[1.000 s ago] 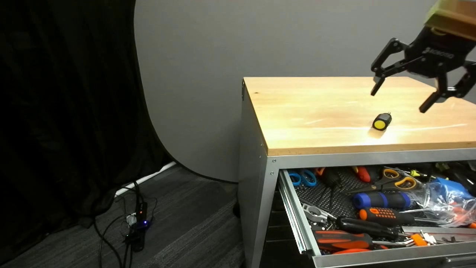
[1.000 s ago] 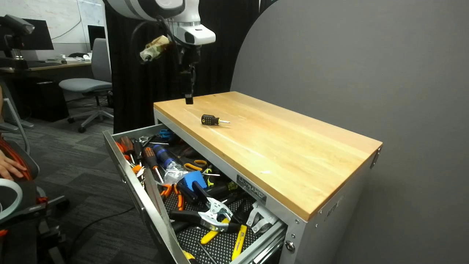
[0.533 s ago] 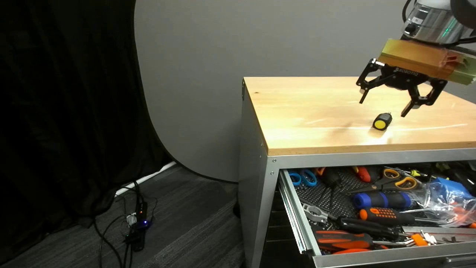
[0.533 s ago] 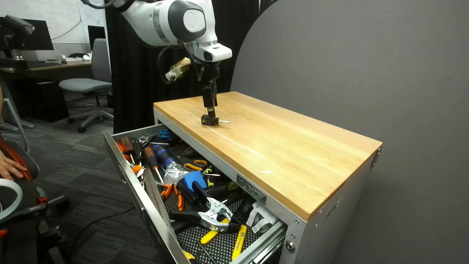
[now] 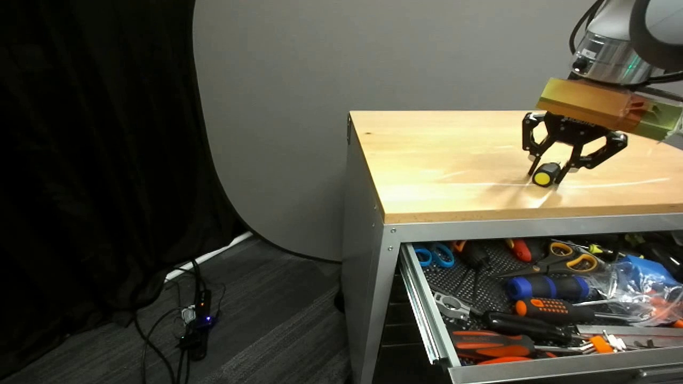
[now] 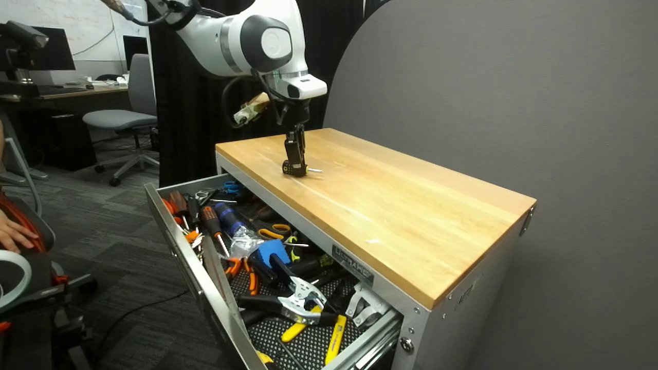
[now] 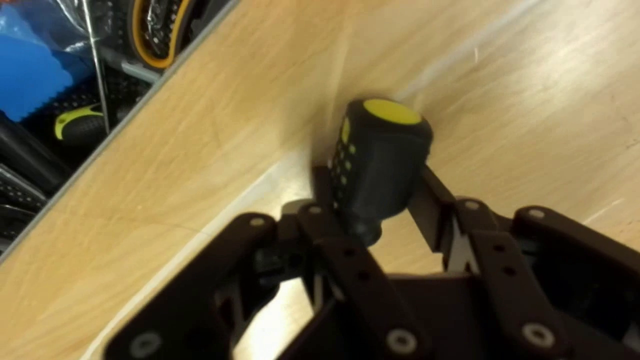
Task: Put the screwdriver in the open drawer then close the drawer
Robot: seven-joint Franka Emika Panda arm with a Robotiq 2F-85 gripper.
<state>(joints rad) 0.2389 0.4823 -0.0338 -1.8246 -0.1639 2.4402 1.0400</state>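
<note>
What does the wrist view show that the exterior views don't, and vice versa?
Wrist view only: a close look down on the screwdriver.
Exterior views only: in both, the arm, drawer front and grey backdrop; in an exterior view, also the screwdriver's shaft.
All share: the screwdriver, pincer, wooden top and blue object.

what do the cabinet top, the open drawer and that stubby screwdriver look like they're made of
The cabinet top looks like glossy pale wood: visible grain, bright reflections. The open drawer seems smooth grey metal, judging by its sheen. The screwdriver looks dull black and yellow, perhaps rubber or plastic, except its shaft, whose pale glint suggests metal.
</note>
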